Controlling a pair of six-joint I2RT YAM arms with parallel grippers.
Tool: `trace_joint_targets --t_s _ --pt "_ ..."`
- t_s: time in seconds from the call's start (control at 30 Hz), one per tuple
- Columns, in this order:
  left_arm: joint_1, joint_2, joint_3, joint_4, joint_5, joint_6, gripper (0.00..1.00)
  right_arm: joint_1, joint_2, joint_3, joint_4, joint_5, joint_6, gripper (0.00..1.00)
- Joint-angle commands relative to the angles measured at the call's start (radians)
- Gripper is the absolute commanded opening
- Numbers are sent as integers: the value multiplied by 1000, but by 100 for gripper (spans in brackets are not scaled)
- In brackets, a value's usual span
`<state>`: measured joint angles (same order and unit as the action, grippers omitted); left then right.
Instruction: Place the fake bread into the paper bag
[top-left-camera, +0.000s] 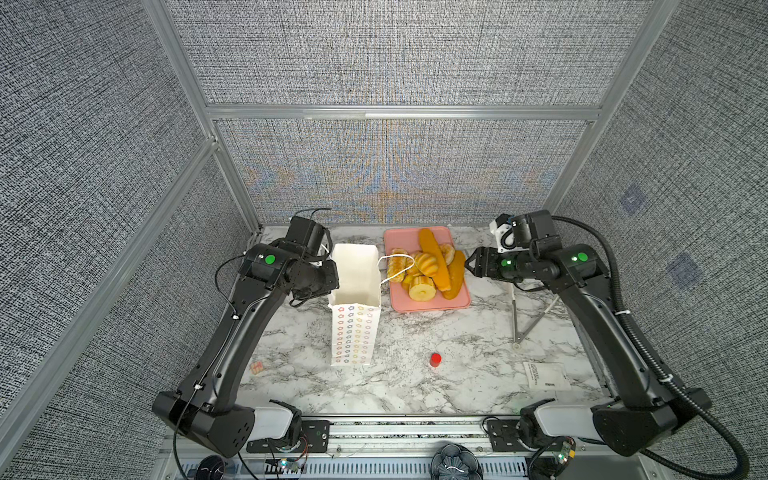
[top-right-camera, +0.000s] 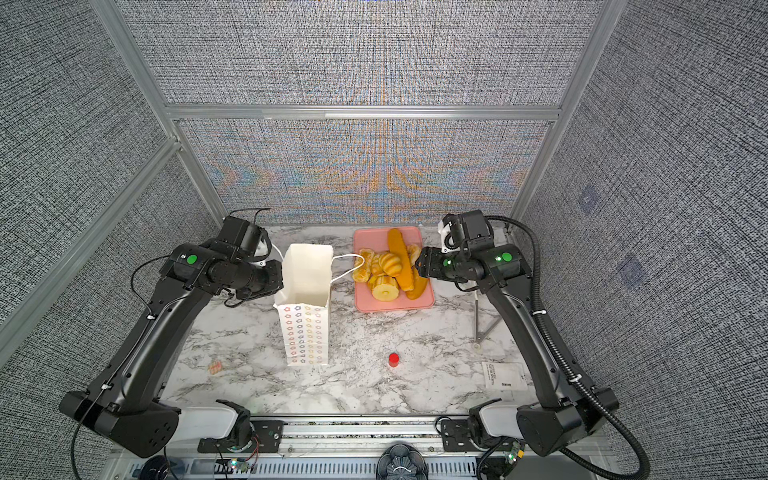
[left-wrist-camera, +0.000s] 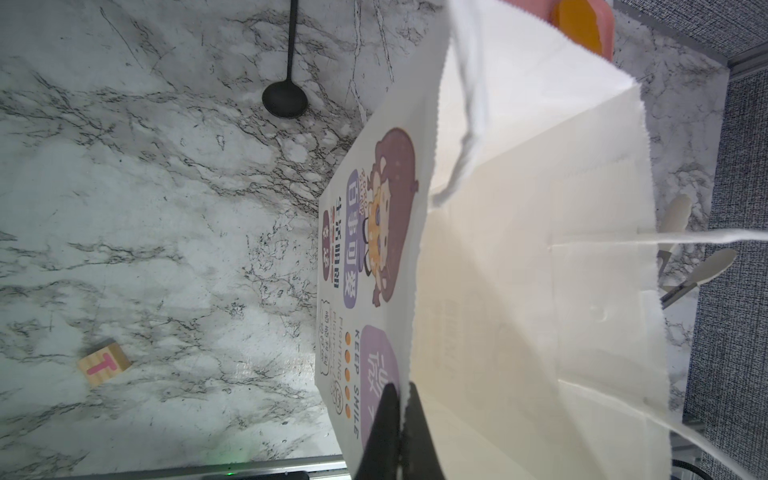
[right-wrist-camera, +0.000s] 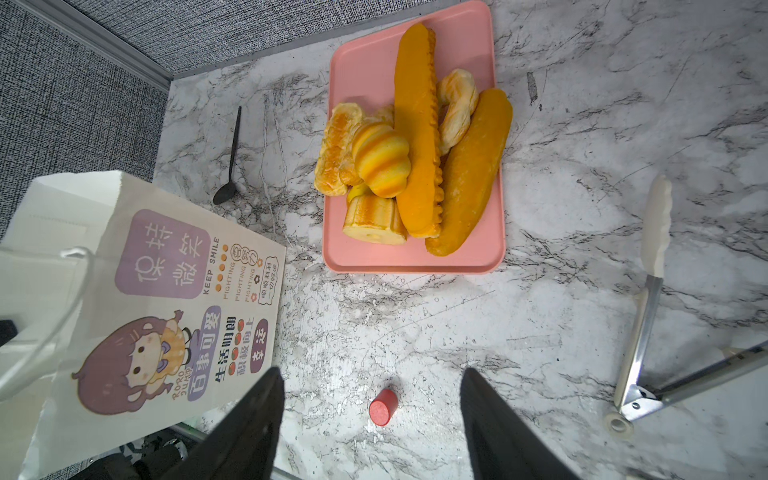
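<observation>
A: Top views first, quick. What's sitting where?
B: The paper bag is standing upright about halfway back on the desk, left of middle, mouth gaping upward. The fake bread is lying heaped on the pink tray just beside it, at the middle of the far edge. One cord handle is drooping over the nearest buns. The right claw is hovering just beside the tray's right rim, carrying nothing.
A: Left wrist?
B: The left claw is pinching tight on the bag's rim, propping the mouth. The inside is looking empty, as far as it's showing.
A: Right wrist?
B: Jaws are standing moderately wide, nothing between them. The long loaf is lying across the top of the heap, and the ridged bun is leaning against it.
A: So we're tagging this as reaching for a first piece?
B: I'm judging so, since nothing's bagged. Advice I'm noting: be taking whatever's lying topmost, so the pile isn't tumbling off the tray. For the loaf, I'm suggesting gripping across its narrow width, off-centre, so it's hanging end-down for that narrow mouth.
A: Risks?
B: I'm flagging the cord, since it's probably snagging anything lifted through it. Coming in from the tray's right side is looking safer. Also, the paper's looking thin, so any sideways tug is likely tipping the bag.
</observation>
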<state>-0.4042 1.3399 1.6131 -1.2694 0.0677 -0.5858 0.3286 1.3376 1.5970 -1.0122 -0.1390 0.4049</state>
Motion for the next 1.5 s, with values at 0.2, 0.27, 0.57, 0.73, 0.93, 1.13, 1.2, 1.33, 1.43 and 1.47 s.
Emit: trace_joint_targets --t_s 0.2,0.27,0.57,0.73,0.93,1.13,1.2,1.33,1.43,1.47 --pt "11 -110 -157 170 89 -15 5 3 10 -5 12 16 4 70" --pt "18 -127 -193 194 110 -13 5 3 17 -4 17 12 4 70" --pt "31 -168 -217 188 99 -23 52 3 45 7 35 6 -3 70" --pt "34 -165 -185 164 74 -19 68 4 62 18 24 13 -10 78" --pt "34 -161 -142 137 45 -12 78 -15 84 45 -25 83 -16 97" --pt "35 -154 -100 127 28 -9 90 -86 64 7 -37 160 37 99" --pt "35 -150 -91 128 25 -11 90 -122 30 -41 -4 157 41 99" --pt "35 -146 -70 125 16 -9 90 -245 -10 -105 -2 46 66 99" --pt "35 -137 -41 108 0 3 90 -326 11 -120 -61 -8 56 98" --pt "35 -131 -33 100 -5 9 90 -341 14 -127 -71 -13 50 98"
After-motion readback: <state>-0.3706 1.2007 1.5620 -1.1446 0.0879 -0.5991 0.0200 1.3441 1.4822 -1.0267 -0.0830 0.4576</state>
